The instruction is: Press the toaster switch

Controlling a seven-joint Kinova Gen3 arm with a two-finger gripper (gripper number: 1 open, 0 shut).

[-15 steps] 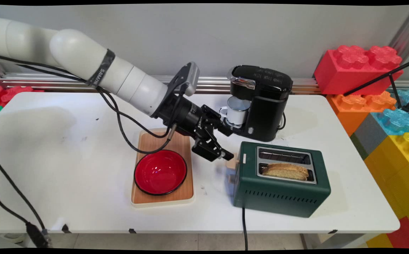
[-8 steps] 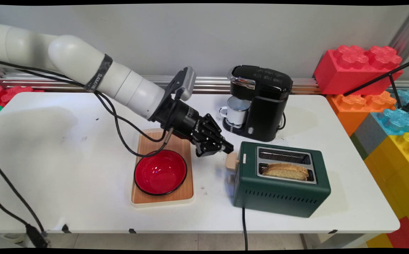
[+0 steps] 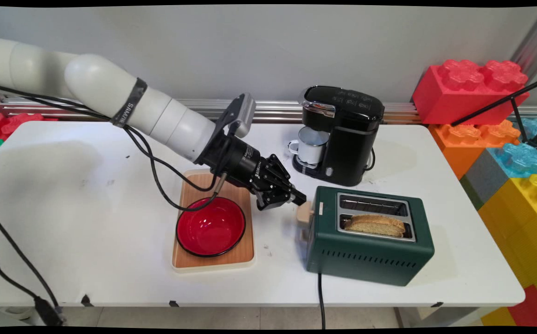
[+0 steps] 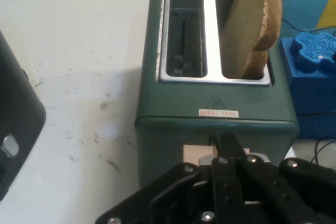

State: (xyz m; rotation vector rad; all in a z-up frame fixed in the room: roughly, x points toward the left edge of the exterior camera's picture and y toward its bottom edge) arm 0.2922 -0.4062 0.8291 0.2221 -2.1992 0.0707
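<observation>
On the white table [image 3: 87, 241] we see, at left, a wooden tray [image 3: 231, 253] with a red bowl [image 3: 210, 227] on it, empty as far as we can tell. Next comes the tool [image 3: 300, 198], fingers pressed together and holding nothing, its tip just above the tan lever [image 3: 304, 214] on the left end of the green toaster [image 3: 370, 260]; in the hand view the closed fingers [image 4: 227, 144] sit right at that lever [image 4: 197, 154]. We judge the lever small, stiff and spring-loaded, best pressed from its top face, not pinched. The toaster looks boxy and fairly heavy, unlikely to slide. A bread slice [image 3: 374, 224] stands in the near slot, light and crumbly. Behind sits a black coffee maker [image 3: 342, 134] with a white mug [image 3: 311, 144] under it. Toy blocks [image 3: 472, 88] are stacked at far right.
</observation>
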